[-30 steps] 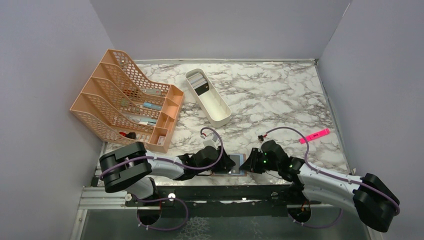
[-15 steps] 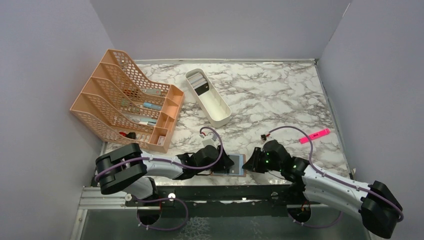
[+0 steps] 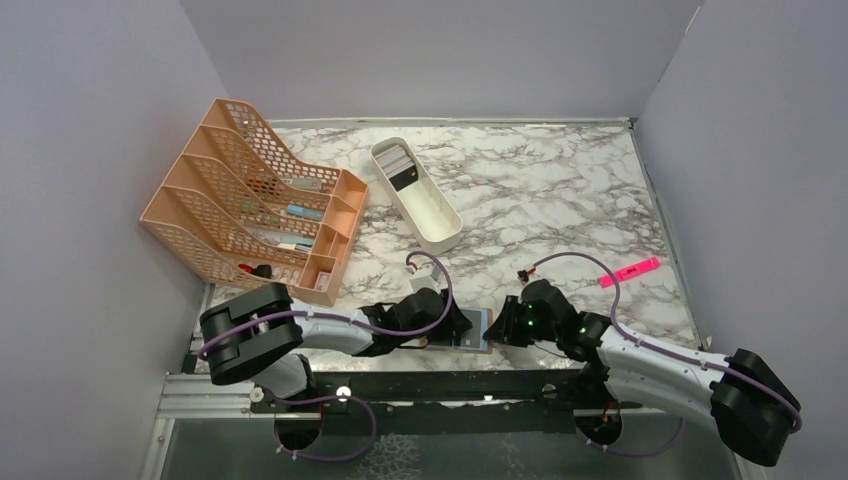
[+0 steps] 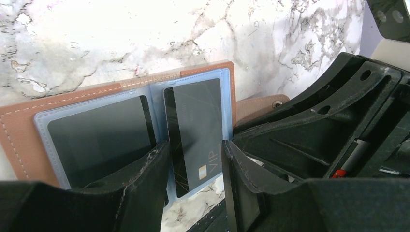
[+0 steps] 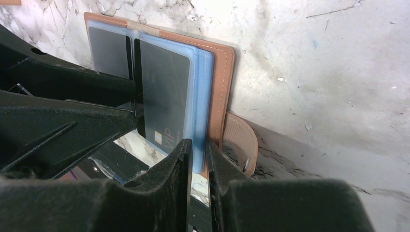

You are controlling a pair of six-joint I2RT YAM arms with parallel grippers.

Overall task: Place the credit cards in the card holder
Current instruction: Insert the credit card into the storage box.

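The tan card holder lies open at the table's near edge, its blue plastic sleeves facing up. A dark card sits in the left sleeve. A dark VIP card sits partly in the right sleeve, with its left long edge sticking out. My left gripper is part open over the card. My right gripper is slightly open at the near edge of the right blue sleeve. More cards stand in the white tray.
The white oblong tray lies at mid-table, and the orange mesh rack stands at the far left. A pink highlighter lies at the right. The holder's snap strap pokes out to the right. The table's near edge runs just under both grippers.
Both wrists have shifted only slightly at the holder. The holder and the VIP card stay in place between the grippers.
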